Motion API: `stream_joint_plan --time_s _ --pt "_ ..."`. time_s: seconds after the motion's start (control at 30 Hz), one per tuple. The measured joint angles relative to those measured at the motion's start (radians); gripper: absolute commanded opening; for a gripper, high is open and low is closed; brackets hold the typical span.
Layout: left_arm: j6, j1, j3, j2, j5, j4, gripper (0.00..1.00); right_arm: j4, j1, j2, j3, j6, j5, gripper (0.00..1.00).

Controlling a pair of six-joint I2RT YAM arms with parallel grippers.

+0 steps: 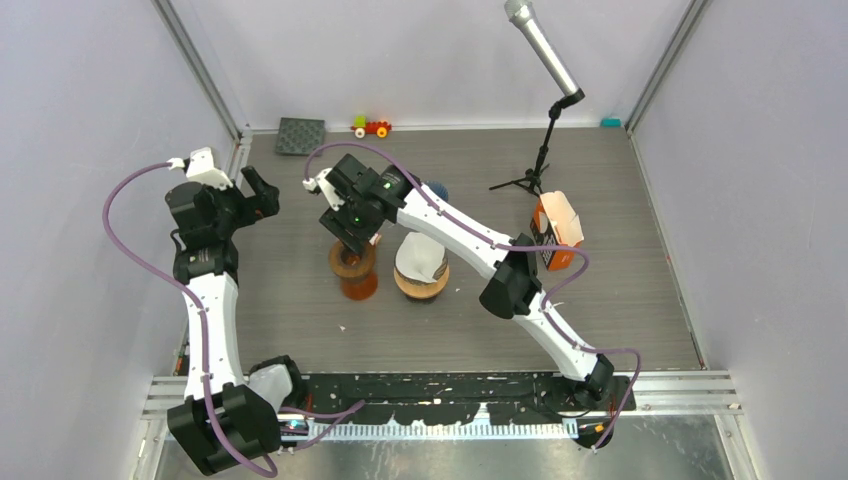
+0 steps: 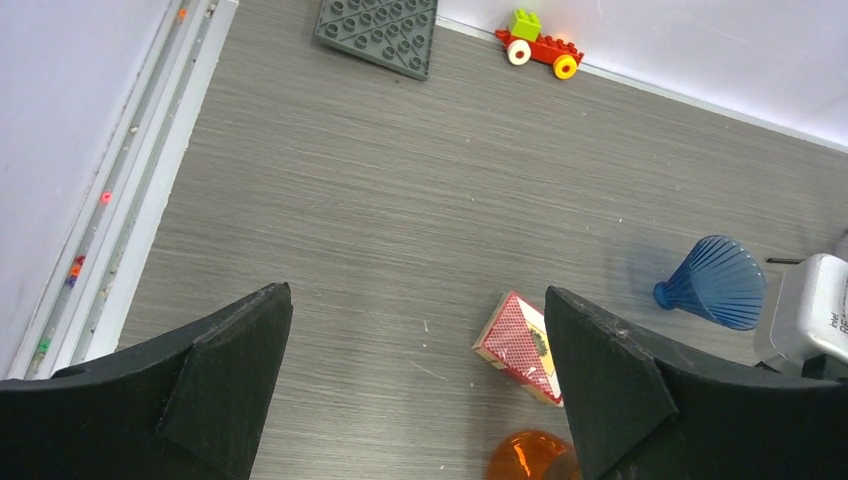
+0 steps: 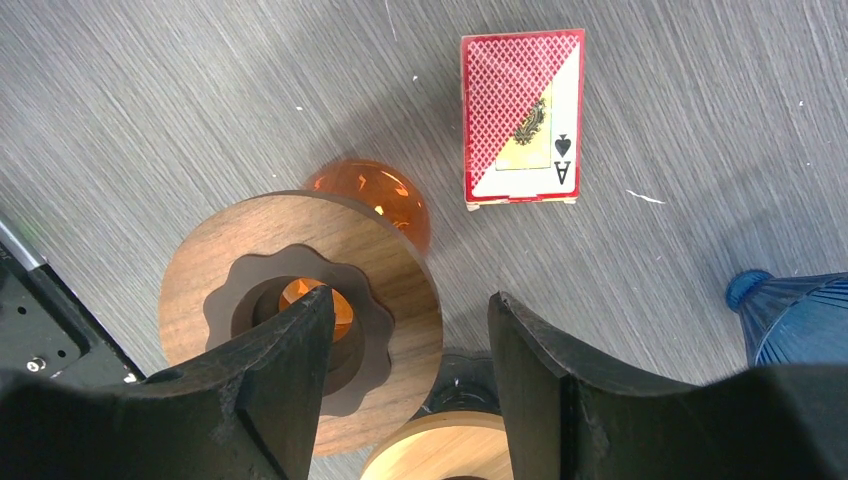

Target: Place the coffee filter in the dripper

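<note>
A white paper coffee filter (image 1: 420, 256) stands in a light wooden ring (image 1: 421, 284) at the table's middle. Beside it on the left is a dark wooden ring holder on an orange glass base (image 1: 354, 272); it also shows in the right wrist view (image 3: 300, 300). A blue ribbed cone dripper (image 1: 438, 188) stands upright behind them. My right gripper (image 1: 352, 238) is open and empty, hovering just above the dark ring holder (image 3: 410, 296). My left gripper (image 1: 262, 192) is open and empty, further left (image 2: 417, 292).
A red playing-card box (image 3: 520, 115) lies behind the holders. An orange and white carton (image 1: 556, 232) sits at the right. A microphone stand (image 1: 540, 150) is at the back right. A grey studded plate (image 1: 300, 135) and a toy car (image 1: 371, 127) are by the back wall.
</note>
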Motion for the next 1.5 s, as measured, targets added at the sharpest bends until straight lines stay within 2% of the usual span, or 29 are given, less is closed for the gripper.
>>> stream_joint_plan --time_s 0.5,0.7,0.87,1.07,1.27,1.5 --pt "0.002 0.000 0.000 0.003 0.032 0.000 1.00 0.004 -0.002 -0.001 0.027 0.015 0.014 0.68" --pt "0.018 0.000 0.006 0.031 0.076 -0.010 1.00 0.008 -0.034 -0.071 -0.005 0.015 0.037 0.69" --pt "0.032 0.000 0.026 0.055 0.122 -0.024 1.00 0.043 -0.140 -0.169 -0.024 0.022 0.064 0.69" --pt "0.064 0.000 0.066 0.104 0.202 -0.059 1.00 0.121 -0.321 -0.235 -0.111 0.047 0.089 0.67" --pt "0.093 -0.006 0.101 0.151 0.259 -0.100 1.00 0.153 -0.455 -0.205 -0.247 0.072 0.088 0.65" --pt "0.106 -0.025 0.101 0.154 0.292 -0.122 1.00 0.162 -0.486 -0.103 -0.284 0.072 0.068 0.60"
